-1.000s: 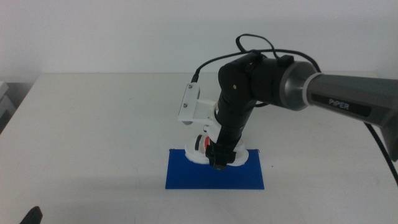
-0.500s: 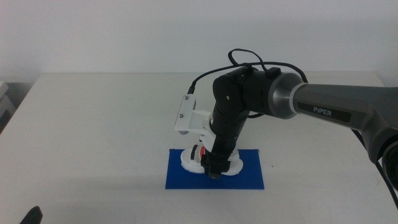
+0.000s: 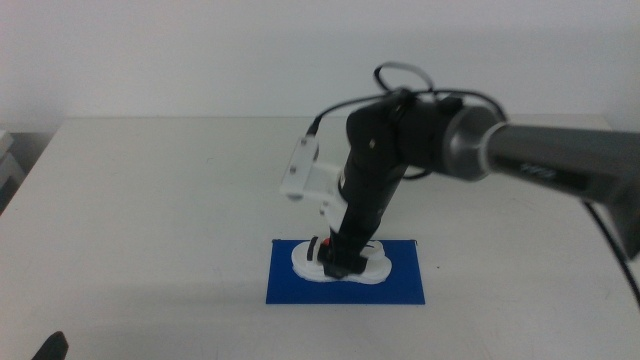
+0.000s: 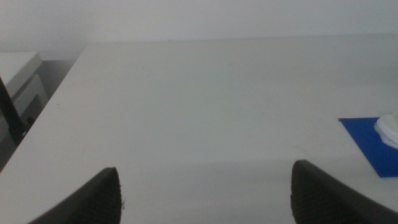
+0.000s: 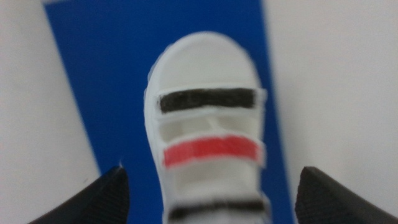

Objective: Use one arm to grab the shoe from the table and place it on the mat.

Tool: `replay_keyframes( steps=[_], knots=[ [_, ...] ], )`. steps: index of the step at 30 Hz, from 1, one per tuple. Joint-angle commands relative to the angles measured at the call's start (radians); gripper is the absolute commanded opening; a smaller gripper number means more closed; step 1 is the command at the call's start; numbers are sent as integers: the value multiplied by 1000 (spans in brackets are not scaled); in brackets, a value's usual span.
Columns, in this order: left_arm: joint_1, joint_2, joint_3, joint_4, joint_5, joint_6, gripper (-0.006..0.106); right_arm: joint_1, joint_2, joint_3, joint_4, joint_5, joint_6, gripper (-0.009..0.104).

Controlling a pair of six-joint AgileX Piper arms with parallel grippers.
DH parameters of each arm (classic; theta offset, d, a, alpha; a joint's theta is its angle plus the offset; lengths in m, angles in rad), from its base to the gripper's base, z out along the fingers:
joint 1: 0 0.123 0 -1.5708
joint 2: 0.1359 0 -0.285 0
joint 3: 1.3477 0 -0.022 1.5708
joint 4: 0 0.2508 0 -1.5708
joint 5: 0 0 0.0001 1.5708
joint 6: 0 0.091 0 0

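The shoe [image 5: 208, 149], white with two black straps and a red one, lies flat on the blue mat [image 5: 112, 74]. My right gripper [image 5: 211, 174] hangs straight over it, open, with a jaw on either side of the sole and a gap to each. From the middle view the right gripper [image 3: 340, 268] reaches down onto the shoe [image 3: 305, 264] near the far edge of the mat [image 3: 300, 288] and hides its middle. My left gripper [image 4: 205, 174] waits open over the table [image 4: 199, 93], with the mat [image 4: 368, 142] and the shoe [image 4: 388, 127] off to one side.
The white table [image 3: 150, 200] spreads wide around the mat. The right arm's thick grey segment [image 3: 540, 160] comes in from the right above the tabletop. A pale object [image 4: 18, 81] stands beside the table's left edge.
The right arm brought the shoe from the mat's far edge further onto the mat, toward the front and a little left. The shoe now rests flat there. The left arm has not moved.
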Motion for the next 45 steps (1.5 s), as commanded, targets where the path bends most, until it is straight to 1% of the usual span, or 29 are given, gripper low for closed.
replay_keyframes(
  steps=[1,6,8,11,13,17,21,24,28,31,33,35,39,42,45],
  knots=[
    [-5,-13,7,-8,-80,-5,94,-1,-148,-32,-1,4,23,90],
    [-5,-13,7,-8,-80,-5,94,-2,-319,-32,-23,46,110,90],
    [-5,-13,7,-8,-80,-5,94,-40,-382,-29,-9,69,153,90],
    [-5,-13,7,-8,-80,-5,94,-121,-499,22,-23,64,257,90],
    [-5,-13,7,-8,-80,-5,94,-185,-603,106,-29,33,336,90],
    [-5,-13,7,-8,-80,-5,94,-321,-822,313,-30,-64,430,90],
    [-5,-13,7,-8,-80,-5,94,-449,-1044,533,-40,-220,496,90],
    [-5,-13,7,-8,-80,-5,94,-505,-1186,686,-42,-309,510,90],
    [-5,-13,7,-8,-80,-5,94,-519,-1351,867,-36,-442,511,90],
    [-5,-13,7,-8,-80,-5,94,-519,-1465,978,15,-522,519,90],
    [-5,-13,7,-8,-80,-5,94,-519,-1528,1034,47,-534,523,90],
    [-5,-13,7,-8,-80,-5,94,-519,-1581,1080,59,-535,523,90],
    [-5,-13,7,-8,-80,-5,94,-519,-1654,1169,49,-560,514,90],
    [-5,-13,7,-8,-80,-5,94,-519,-1734,1237,11,-648,517,90],
    [-5,-13,7,-8,-80,-5,94,-519,-1827,1298,-39,-727,560,90]
  ],
)
